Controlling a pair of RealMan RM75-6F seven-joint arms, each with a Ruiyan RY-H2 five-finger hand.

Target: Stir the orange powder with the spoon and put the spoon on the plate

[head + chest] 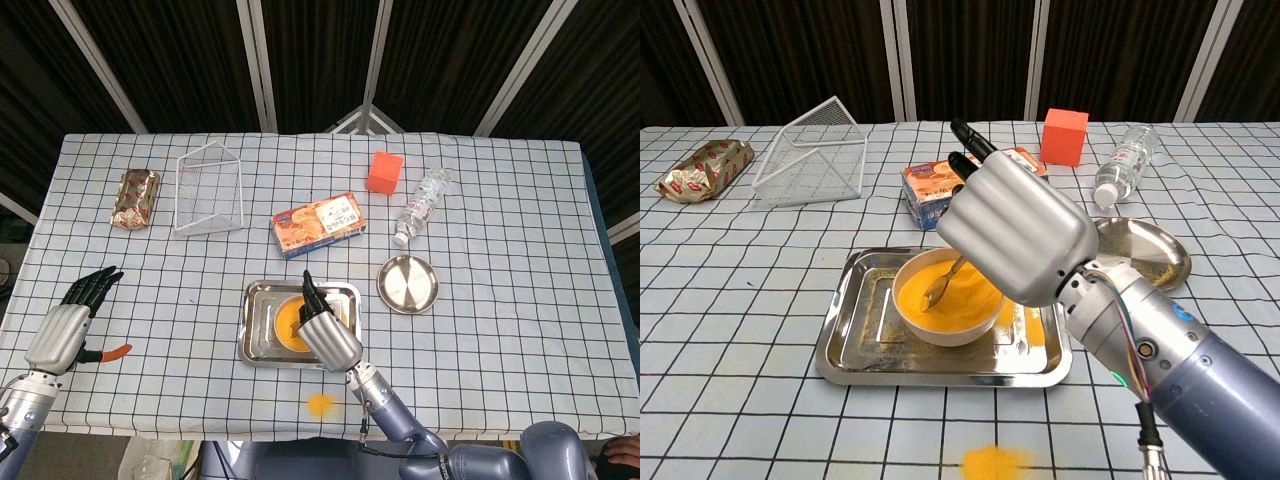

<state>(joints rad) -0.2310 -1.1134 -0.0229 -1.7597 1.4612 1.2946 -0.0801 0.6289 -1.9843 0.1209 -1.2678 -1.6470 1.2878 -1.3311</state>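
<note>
A white bowl (940, 325) full of orange powder (958, 297) stands in a steel tray (855, 345). My right hand (1015, 240) hovers over the bowl's right side and holds a metal spoon (938, 284), whose tip is dipped in the powder at the bowl's left. In the head view the right hand (327, 328) covers most of the bowl (283, 322). The round steel plate (407, 283) lies to the right of the tray. My left hand (70, 322) hovers at the table's near left corner, fingers stretched out, holding nothing.
Spilled orange powder (990, 463) lies on the cloth in front of the tray. Behind are a snack box (317, 224), wire basket (209, 188), orange cube (385, 171), lying water bottle (422, 206) and foil packet (135, 198). My left hand's thumb has a red-orange tip.
</note>
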